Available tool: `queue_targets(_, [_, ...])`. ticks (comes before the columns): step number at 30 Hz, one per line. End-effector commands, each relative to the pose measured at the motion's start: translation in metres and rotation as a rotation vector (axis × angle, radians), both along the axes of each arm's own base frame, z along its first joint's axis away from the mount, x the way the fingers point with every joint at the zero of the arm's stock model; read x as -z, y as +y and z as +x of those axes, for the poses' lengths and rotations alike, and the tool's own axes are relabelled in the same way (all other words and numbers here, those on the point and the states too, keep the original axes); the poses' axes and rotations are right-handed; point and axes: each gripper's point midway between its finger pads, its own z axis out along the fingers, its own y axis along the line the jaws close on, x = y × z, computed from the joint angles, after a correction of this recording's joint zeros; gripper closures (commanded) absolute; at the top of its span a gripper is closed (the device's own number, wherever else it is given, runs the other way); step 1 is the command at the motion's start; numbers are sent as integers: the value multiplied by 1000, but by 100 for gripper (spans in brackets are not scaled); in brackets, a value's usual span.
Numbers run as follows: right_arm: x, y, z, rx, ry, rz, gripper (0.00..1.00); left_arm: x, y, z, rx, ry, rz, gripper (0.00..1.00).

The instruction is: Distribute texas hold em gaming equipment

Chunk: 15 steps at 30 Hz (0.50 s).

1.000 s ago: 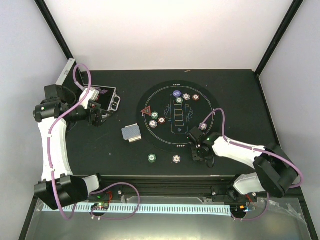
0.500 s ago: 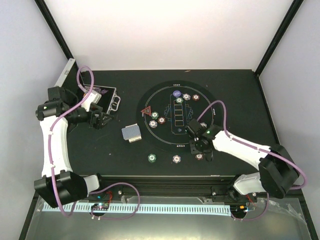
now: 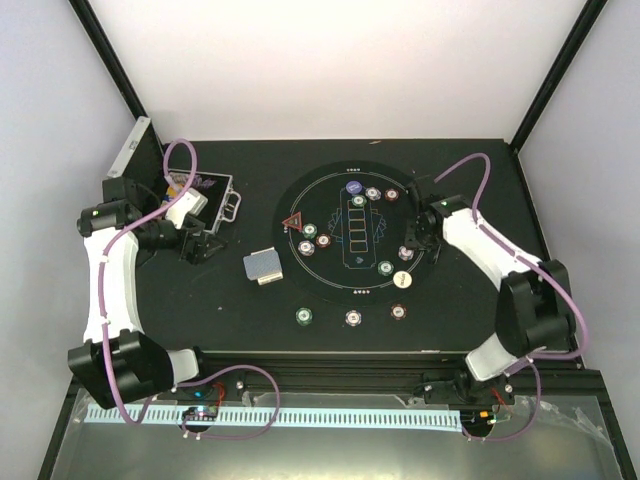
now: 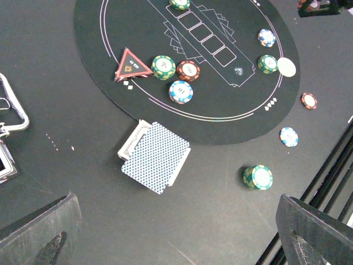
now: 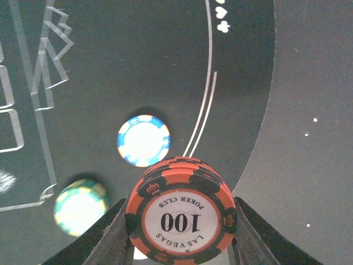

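Jaws of the left gripper [image 3: 196, 243] stood wide apart and empty, just beside the silver metal case [image 3: 215, 195]. The deck of blue-backed playing cards [image 4: 157, 163] lay on the table, close to the near-left edge of the round black printed mat [image 4: 110, 27]. Over the mat's right edge, the right gripper [image 5: 179, 234] was clamped on what looked like a short stack of brown-red poker chips [image 5: 181, 204], near a blue-and-white chip [image 5: 143, 139] and a green chip [image 5: 81, 206]. Setting it down well probably meant lowering straight, keeping the stack level, and parting the fingers only once it rested, clear of the blue-and-white chip.
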Motion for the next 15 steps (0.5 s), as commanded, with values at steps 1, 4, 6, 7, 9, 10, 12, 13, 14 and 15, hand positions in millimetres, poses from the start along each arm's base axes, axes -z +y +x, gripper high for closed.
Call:
queue_targets(1, [23, -17, 17, 21, 40, -11, 81, 1, 2, -4, 18, -4, 29, 1])
queue_targets(4, [42, -24, 16, 49, 68, -1, 81, 5, 4, -4, 34, -14, 50, 1])
queue_targets(6, [54, -24, 13, 52, 87, 1, 81, 11, 3, -7, 71, -16, 65, 1])
queue_targets(7, [59, -25, 11, 54, 97, 2, 81, 15, 3, -10, 89, -11, 78, 1])
queue_targets(9, [68, -24, 8, 53, 109, 6, 81, 27, 6, -13, 112, 2, 106, 1])
queue_targets(10, [72, -24, 7, 53, 114, 9, 80, 34, 6, -14, 126, 8, 117, 1])
queue_targets(12, [80, -23, 7, 53, 124, 18, 80, 47, 7, -19, 158, 25, 143, 1])
queue_targets(13, [82, -23, 7, 54, 128, 20, 80, 51, 7, -21, 178, 26, 154, 1])
queue_targets(14, [85, -23, 7, 57, 131, 21, 80, 55, 6, -22, 195, 21, 165, 1])
queue_targets(15, [86, -23, 7, 58, 134, 24, 80, 58, 5, -23, 210, 12, 178, 1])
